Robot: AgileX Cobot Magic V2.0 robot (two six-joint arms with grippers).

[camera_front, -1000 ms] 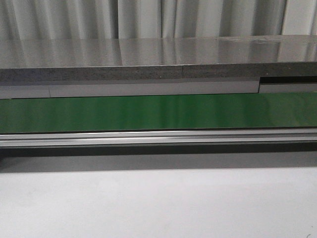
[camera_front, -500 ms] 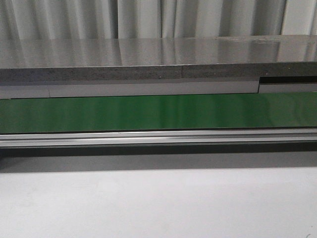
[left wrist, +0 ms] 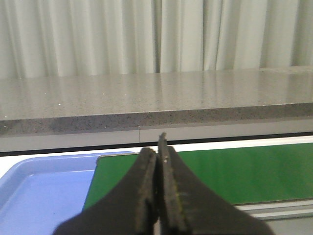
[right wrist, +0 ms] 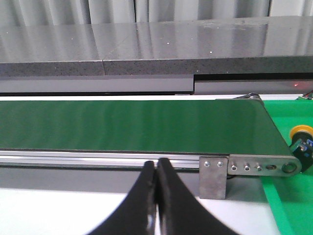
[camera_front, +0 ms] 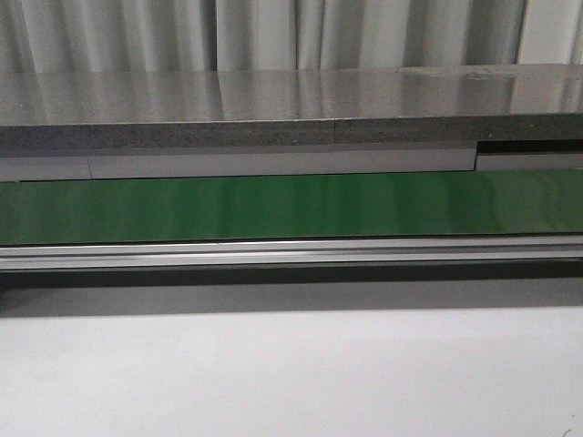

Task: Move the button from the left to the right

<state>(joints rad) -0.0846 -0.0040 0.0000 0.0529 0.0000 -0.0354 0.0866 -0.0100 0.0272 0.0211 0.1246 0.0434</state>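
A green conveyor belt (camera_front: 291, 208) runs the full width of the front view, with a silver aluminium rail (camera_front: 291, 252) along its near edge and a grey speckled stone counter (camera_front: 273, 109) behind it, pale curtains (camera_front: 273, 35) hanging beyond. The white table (camera_front: 291, 373) spreads in front.

The left gripper (left wrist: 157, 166) has its two dark fingers pressed together with nothing between them; it hangs facing the belt's left end, where a blue tray (left wrist: 39, 191) sits just beside the green surface.

The right gripper (right wrist: 156, 181) is likewise closed on nothing, its tips in line with the rail. Off toward the belt's right end stands a metal end bracket (right wrist: 249, 169) with its screws, and past that a green bin (right wrist: 288, 196). The button (right wrist: 301, 139) lies there (only its orange-yellow cap and a bit of black body show at the picture's edge), close to the bracket's rounded tip and well apart from either gripper.
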